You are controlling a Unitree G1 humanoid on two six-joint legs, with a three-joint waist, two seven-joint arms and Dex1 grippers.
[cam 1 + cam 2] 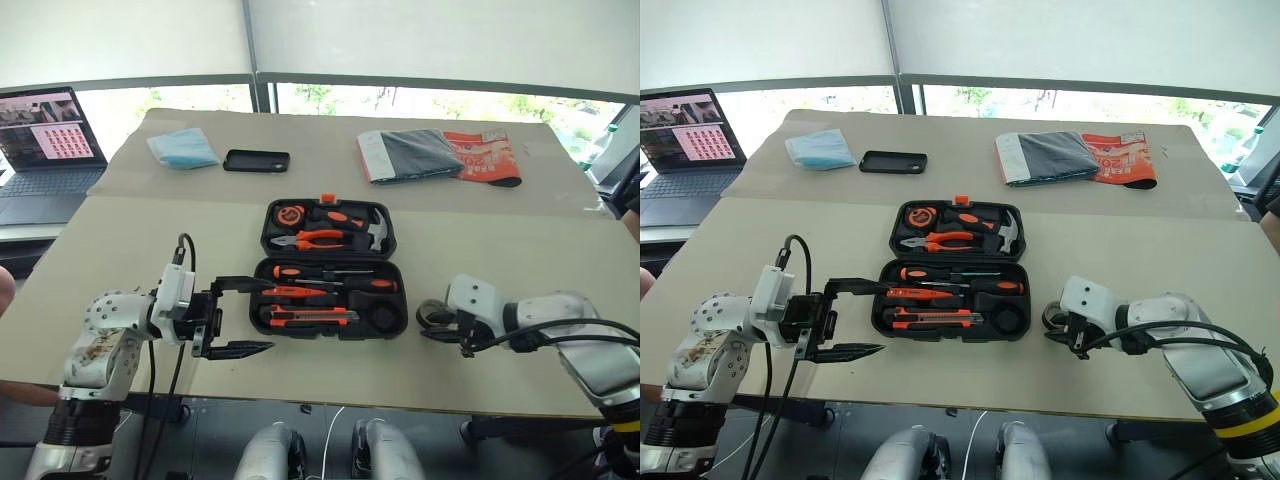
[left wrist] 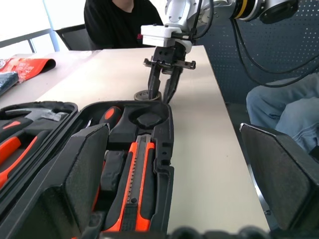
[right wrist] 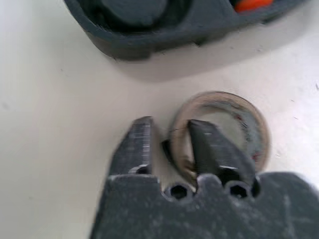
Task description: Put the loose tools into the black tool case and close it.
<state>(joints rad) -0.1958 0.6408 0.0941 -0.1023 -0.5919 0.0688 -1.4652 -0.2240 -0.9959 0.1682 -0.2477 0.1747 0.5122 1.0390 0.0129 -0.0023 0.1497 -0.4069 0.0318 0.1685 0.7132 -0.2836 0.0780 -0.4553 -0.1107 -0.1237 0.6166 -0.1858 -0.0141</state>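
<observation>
Left claw [image 1: 232,317], released, jaws spread wide, level beside the left end of the case [image 1: 329,268], not touching it. The case lies open at the middle of the table [image 1: 120,240]; pliers [image 1: 312,238] and hammer [image 1: 371,231] sit in its far half, screwdrivers [image 1: 330,272] and knife [image 1: 308,317] in its near half, and the round slot at its right end is vacant. Tape roll [image 3: 222,130] lies flat on the table just right of the case. Right claw [image 3: 172,137], angled down, is open around the roll's wall, one finger [image 3: 212,147] inside the ring and one outside.
</observation>
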